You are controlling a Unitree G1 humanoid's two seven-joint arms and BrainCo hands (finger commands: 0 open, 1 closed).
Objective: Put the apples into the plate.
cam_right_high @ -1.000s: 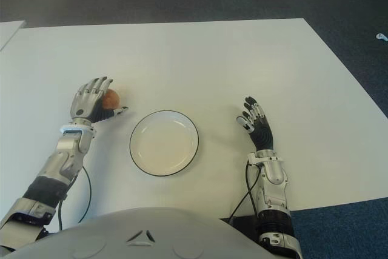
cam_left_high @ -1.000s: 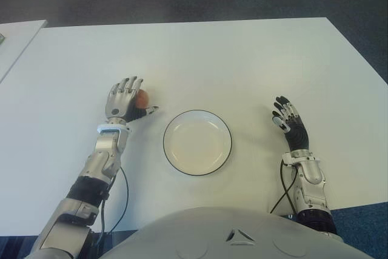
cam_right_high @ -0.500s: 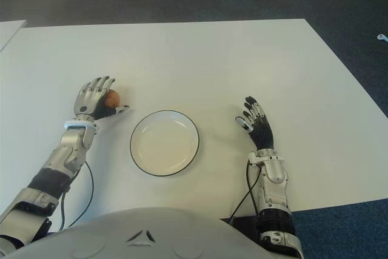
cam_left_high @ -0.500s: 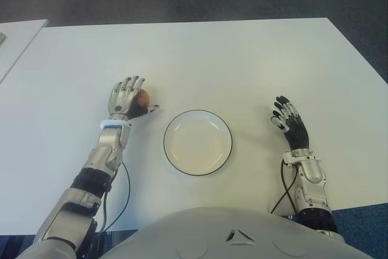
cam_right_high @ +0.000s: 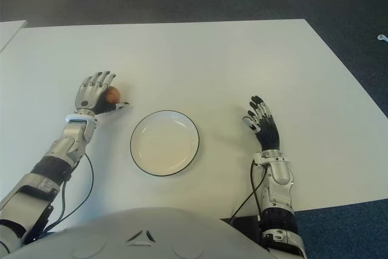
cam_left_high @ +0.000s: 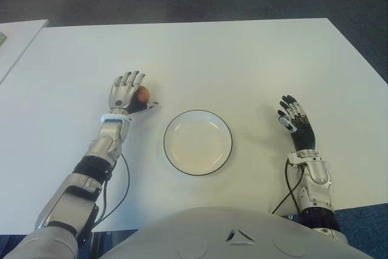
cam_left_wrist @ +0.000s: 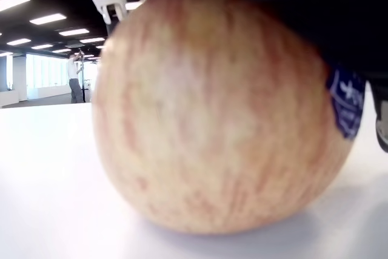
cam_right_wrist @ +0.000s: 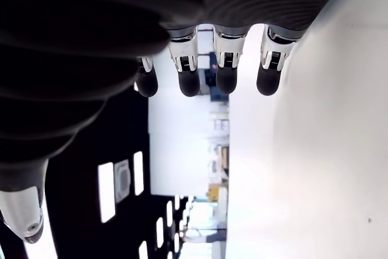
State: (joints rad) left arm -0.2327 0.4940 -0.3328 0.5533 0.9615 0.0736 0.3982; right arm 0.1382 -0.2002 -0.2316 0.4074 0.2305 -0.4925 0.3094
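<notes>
We're at the grasp step: left hand [cam_left_high: 125,93] is cupped over the one visible apple [cam_left_high: 143,93], which sits on the table [cam_left_high: 242,59] left of the empty plate [cam_left_high: 197,142]; fingers look spread, not clamped. Right hand [cam_left_high: 295,122] shows right of the plate, fingers wide, holding nothing. Next: close, lift, carry to the plate.

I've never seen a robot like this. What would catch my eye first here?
Probably the reddish apple on the white table, with the left hand cupped around it, fingers not yet closed. Just right of it sits an empty white plate with a dark rim. The right hand shows farther right of the plate, open and holding nothing.
</notes>
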